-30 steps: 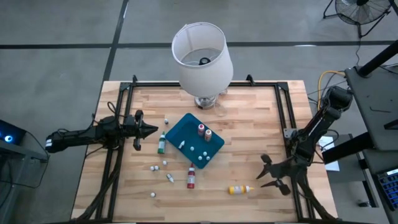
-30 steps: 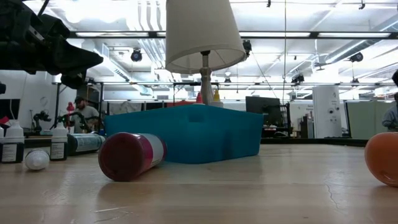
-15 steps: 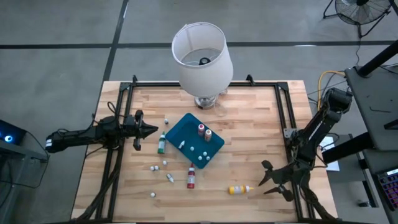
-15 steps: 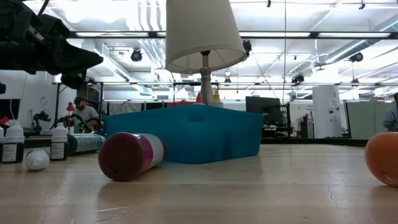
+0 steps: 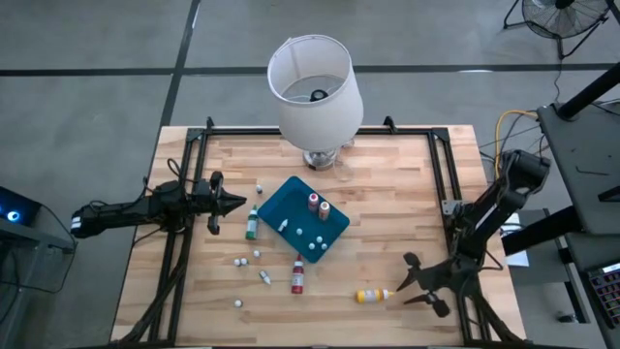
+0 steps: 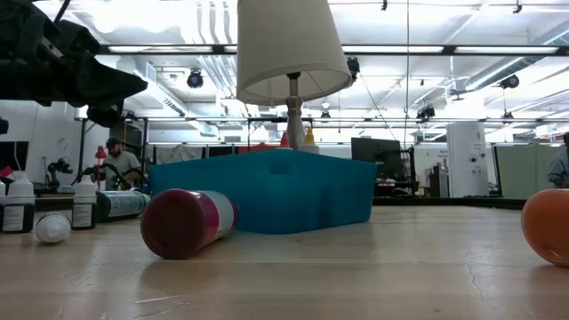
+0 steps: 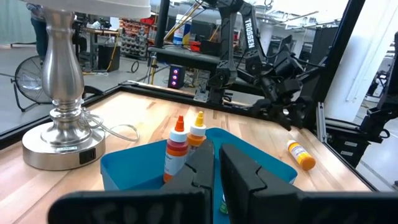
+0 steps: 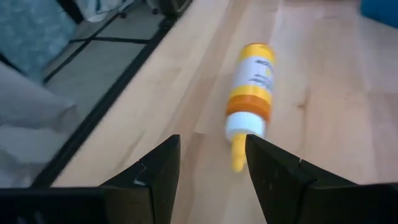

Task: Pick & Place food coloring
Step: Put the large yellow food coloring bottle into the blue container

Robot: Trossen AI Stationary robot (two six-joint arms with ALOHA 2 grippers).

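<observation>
we see even, bright overhead light; in the low view long ceiling strip lights (image 6: 178,52) glare white. shadows on the pale wooden table (image 5: 387,194) are soft and short. in the right wrist view the yellow squeeze bottle with orange band (image 8: 252,93) is blurred, its edges smeared.

We see a wooden table (image 5: 387,194); on it a lamp (image 5: 315,92), teal tray (image 5: 334,231), scattered food coloring bottles (image 5: 373,295), loose caps (image 5: 239,262).
</observation>
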